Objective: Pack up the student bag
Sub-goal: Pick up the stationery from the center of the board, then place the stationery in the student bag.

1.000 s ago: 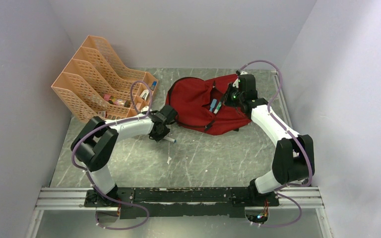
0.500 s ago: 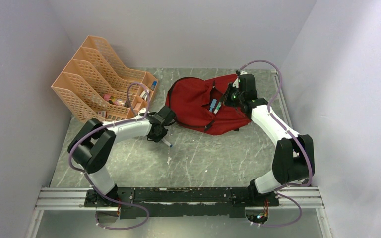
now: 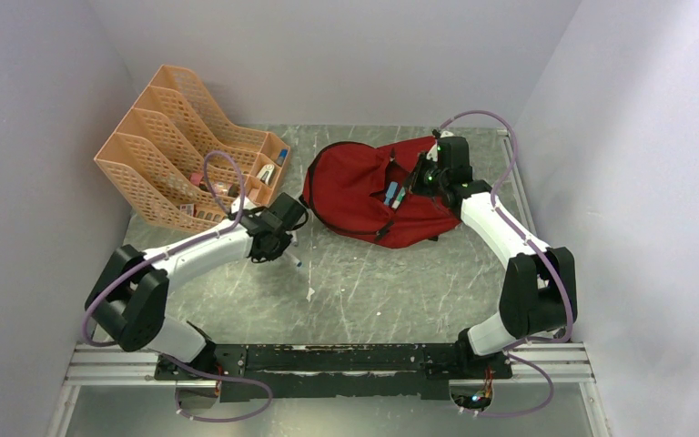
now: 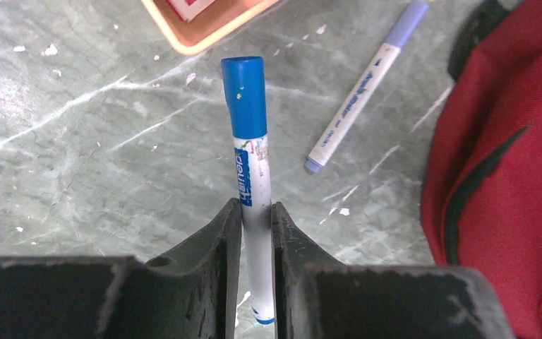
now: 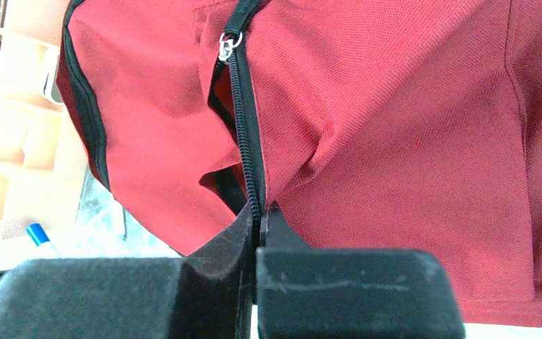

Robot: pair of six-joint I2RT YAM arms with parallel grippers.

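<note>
Open tabletop [image 3: 373, 291] left of the student bag [image 3: 373, 196]. There, pinching a blue-capped marker [image 4: 250, 162] in the left gripper [image 4: 257, 233]; nipping the bag's zipper edge [image 5: 243, 120] with the right gripper [image 5: 260, 226], pressed together.

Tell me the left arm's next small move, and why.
Probably lift and swing right toward the red backpack: the left jaws are clamped on the blue-capped marker, and the right jaws pinch the zipper edge beside the bag's opening, so the way in looks ready.
</note>
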